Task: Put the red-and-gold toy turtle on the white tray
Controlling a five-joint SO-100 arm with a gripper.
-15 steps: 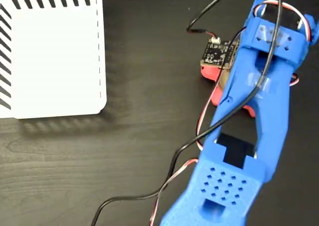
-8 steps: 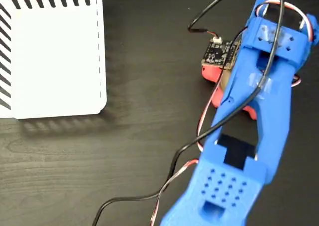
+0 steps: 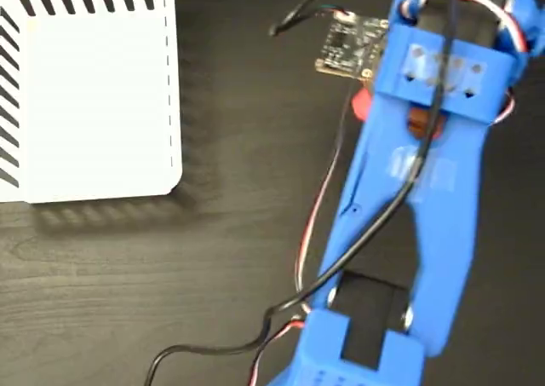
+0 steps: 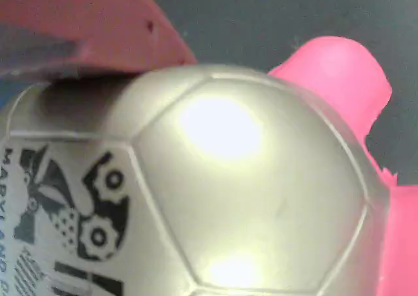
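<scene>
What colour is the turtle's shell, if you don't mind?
Shiny gold with black printed markings; the turtle's shell shows best in the wrist view.

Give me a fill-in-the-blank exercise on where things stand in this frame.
1. In the fixed view the white tray lies at the upper ____ of the picture.
2. The arm is coloured ____.
3. The wrist view is filled mostly by the toy turtle's ____ shell.
4. Nothing lies on the ____ yet.

Missing words: left; blue; gold; tray

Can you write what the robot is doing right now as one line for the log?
phase: lifting | turtle: in fingers, mostly hidden under arm | white tray: empty, left in fixed view
</scene>
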